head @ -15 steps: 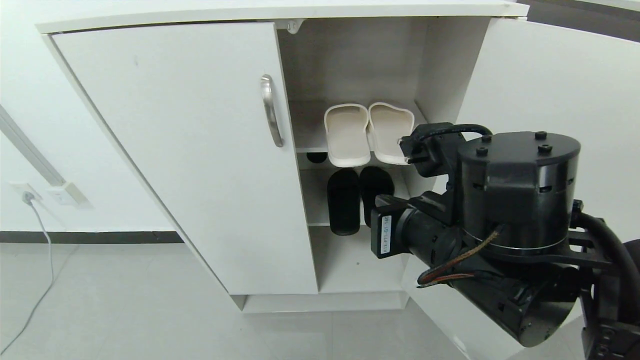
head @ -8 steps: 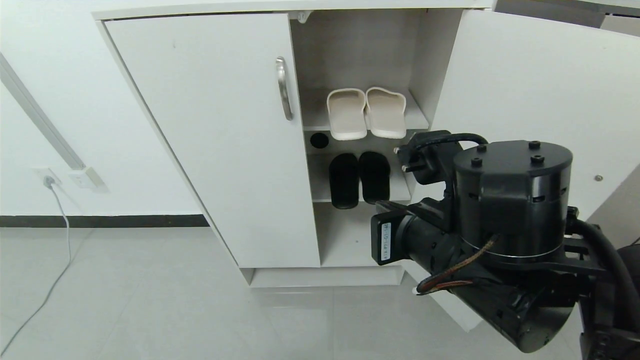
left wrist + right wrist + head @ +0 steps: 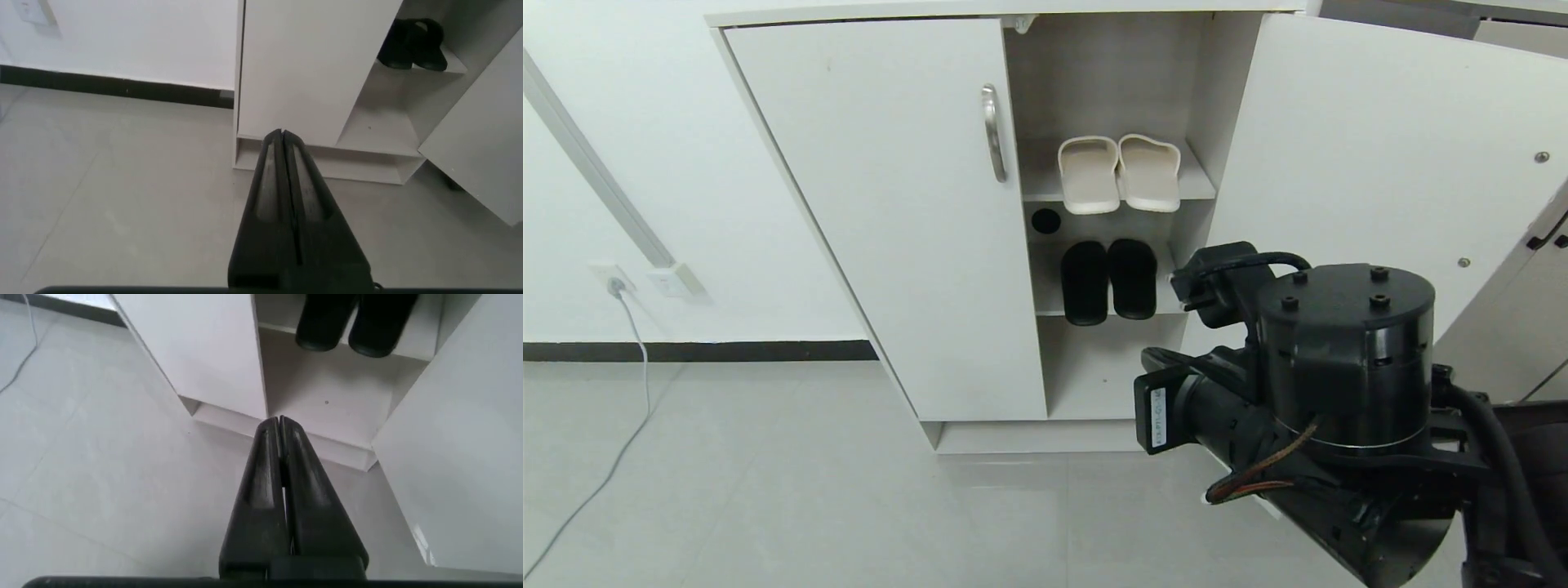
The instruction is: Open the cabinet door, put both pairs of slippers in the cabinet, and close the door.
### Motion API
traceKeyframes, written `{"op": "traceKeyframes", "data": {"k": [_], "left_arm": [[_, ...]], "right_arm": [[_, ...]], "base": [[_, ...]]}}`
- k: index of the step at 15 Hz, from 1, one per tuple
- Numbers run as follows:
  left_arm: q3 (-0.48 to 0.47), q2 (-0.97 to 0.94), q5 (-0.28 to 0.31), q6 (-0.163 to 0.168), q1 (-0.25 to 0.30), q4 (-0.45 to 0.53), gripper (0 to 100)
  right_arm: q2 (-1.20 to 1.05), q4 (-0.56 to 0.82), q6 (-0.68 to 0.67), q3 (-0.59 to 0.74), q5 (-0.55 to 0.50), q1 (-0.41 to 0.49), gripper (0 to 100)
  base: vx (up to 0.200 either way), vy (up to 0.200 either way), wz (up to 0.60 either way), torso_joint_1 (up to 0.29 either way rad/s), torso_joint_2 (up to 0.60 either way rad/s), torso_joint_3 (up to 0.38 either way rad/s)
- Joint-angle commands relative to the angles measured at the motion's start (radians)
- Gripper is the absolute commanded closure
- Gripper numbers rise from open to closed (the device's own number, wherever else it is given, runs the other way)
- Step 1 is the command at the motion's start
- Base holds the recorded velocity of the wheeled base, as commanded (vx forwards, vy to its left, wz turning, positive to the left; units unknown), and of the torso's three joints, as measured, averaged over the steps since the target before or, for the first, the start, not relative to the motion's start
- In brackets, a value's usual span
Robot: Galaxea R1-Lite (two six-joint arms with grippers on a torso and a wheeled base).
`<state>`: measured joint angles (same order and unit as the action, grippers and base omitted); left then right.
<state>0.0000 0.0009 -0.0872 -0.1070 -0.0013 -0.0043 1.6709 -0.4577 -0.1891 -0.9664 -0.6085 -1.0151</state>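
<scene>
On the cabinet (image 3: 931, 10), the right door (image 3: 1380, 147) stands swung wide, so the right half is open from the front. The shut left door (image 3: 882, 204) and its handle (image 3: 990, 133) block the other half. Beige slippers (image 3: 1119, 173) fill the top shelf (image 3: 1039, 180) and black slippers (image 3: 1108, 279) the middle shelf (image 3: 1047, 294), with headroom above both. The bottom compartment (image 3: 1103, 376) and the floor (image 3: 849, 506) in front give open room.

White wall (image 3: 645, 122) meets glossy grey floor (image 3: 768, 506) — dark skirting (image 3: 686, 351) between.
</scene>
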Motion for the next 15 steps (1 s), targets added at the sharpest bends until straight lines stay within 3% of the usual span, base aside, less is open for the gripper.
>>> {"op": "traceKeyframes", "data": {"k": [1, 15], "left_arm": [[0.0, 0.001, 0.0, 0.0, 0.0, 0.0, 100], [0.0, 0.001, 0.0, 0.0, 0.0, 0.0, 100]], "right_arm": [[0.006, 0.001, 0.0, 0.008, 0.0, 0.001, 100], [0.023, -0.006, 0.005, 0.034, 0.003, 0.001, 100]], "base": [[0.0, 0.0, 0.0, 0.0, 0.0, 0.0], [0.0, 0.0, 0.0, 0.0, 0.0, 0.0]]}}
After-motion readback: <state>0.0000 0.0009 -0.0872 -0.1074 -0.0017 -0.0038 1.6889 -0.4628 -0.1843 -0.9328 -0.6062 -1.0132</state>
